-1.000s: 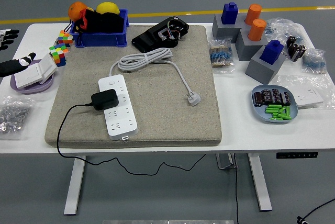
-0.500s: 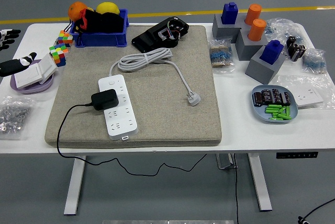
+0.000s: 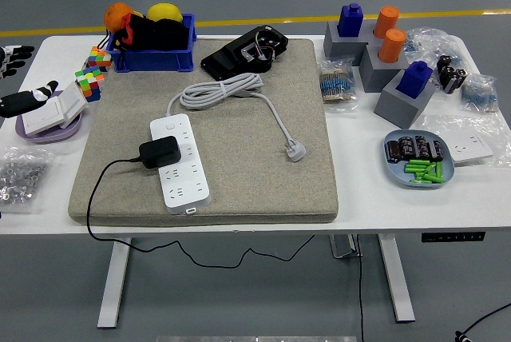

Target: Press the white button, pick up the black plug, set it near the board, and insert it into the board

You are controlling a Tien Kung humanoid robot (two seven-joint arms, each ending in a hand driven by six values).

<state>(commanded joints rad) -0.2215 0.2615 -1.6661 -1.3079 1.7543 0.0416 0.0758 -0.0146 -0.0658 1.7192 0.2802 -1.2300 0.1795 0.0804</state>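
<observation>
My left hand rests at the table's left edge, its grip unclear. The black plug sits in the white power strip on the mat.

The left hand is still at the counter's left edge — about as much of it shows now — and has barely moved.

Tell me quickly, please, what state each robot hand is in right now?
Left hand: at the table's left edge beside the purple plate; whether open or closed cannot be told.
Right hand: not in view.
</observation>
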